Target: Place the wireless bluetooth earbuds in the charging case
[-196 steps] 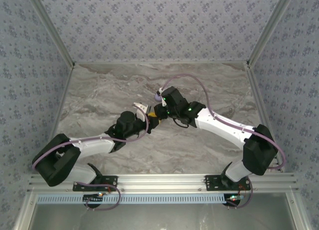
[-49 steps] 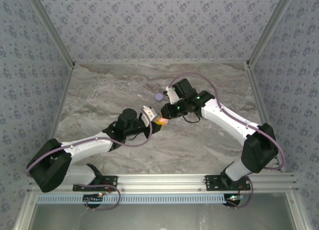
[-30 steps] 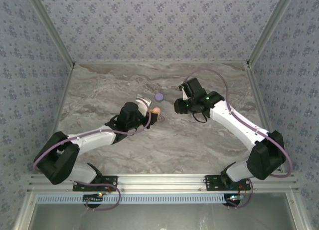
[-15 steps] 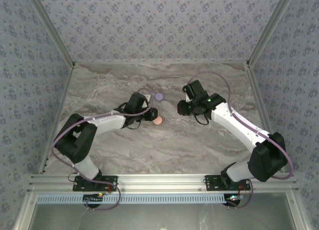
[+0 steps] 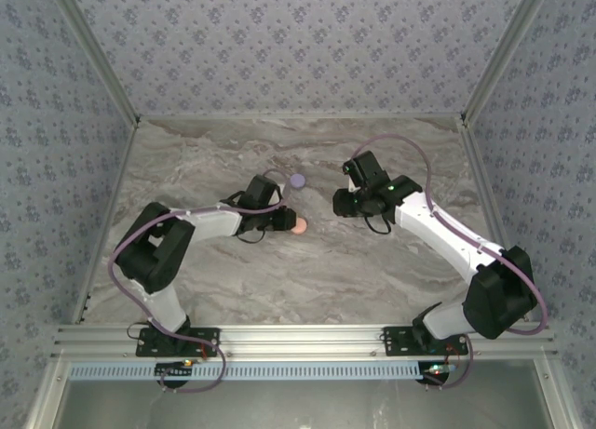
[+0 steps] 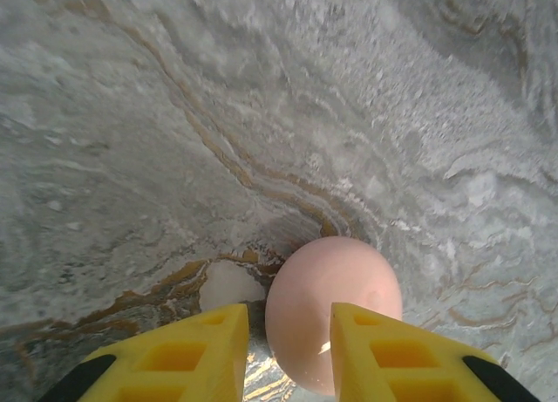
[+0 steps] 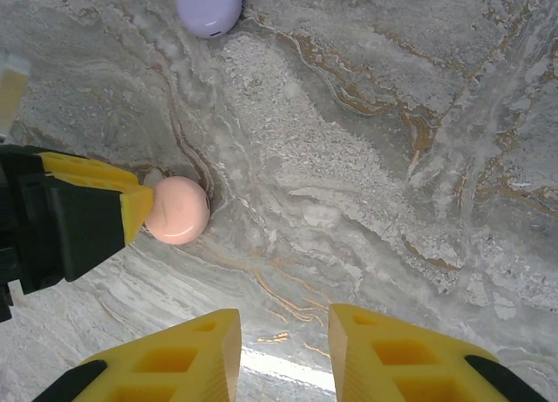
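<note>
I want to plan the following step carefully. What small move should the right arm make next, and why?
Probably move the right gripper away from the pink case, to the right. Its jaws stand open and empty above the table, while the left gripper is right at that case, lid apparently closed, resting on the surface.

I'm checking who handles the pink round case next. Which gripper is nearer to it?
Left. The left gripper has its tips right at the pink case, which lies on the table just past them. The right gripper hangs off to its right, bare table between.
</note>
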{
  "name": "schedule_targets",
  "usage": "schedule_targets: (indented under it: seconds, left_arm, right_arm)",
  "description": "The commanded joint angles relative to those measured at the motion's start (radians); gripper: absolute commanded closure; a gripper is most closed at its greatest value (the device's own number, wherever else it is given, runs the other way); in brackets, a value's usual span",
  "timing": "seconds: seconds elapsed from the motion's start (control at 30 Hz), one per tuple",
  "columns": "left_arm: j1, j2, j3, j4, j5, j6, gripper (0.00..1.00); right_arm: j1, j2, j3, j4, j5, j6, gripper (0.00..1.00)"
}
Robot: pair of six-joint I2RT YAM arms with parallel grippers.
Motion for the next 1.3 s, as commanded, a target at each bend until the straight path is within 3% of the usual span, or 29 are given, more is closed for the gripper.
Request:
schedule_targets:
  seconds: [0.0,0.47,0.8,0.93,1.1,1.27]
  left_arm:
    - [-0.005,0.026,0.025,-0.022,0.043,-0.008,0.71]
    - [-0.006,-0.009,0.055,-0.075,0.001,0.001,0.68]
    - [0.005,-0.193,0.073,-0.243,-0.162,0.086,0.53]
    - [0.02,-0.281,0.055,-0.317,-0.295,0.132,0.48]
    - [0.058,-0.392,-0.015,-0.308,-0.436,0.171,0.35]
    - [0.13,-0.481,-0.083,-0.282,-0.558,0.209,0.29]
  right_arm:
    - [-0.007,-0.012,-0.01,-0.008,0.013,0.013,0.65]
    - [-0.014,-0.017,-0.031,0.001,0.078,0.009,0.64]
    - [-0.034,-0.099,-0.163,0.112,0.41,-0.067,0.57]
    - [-0.051,-0.123,-0.221,0.149,0.609,-0.107,0.54]
    - [-0.06,-0.131,-0.265,0.182,0.808,-0.134,0.53]
    - [-0.111,-0.139,-0.332,0.303,0.88,-0.182,0.51]
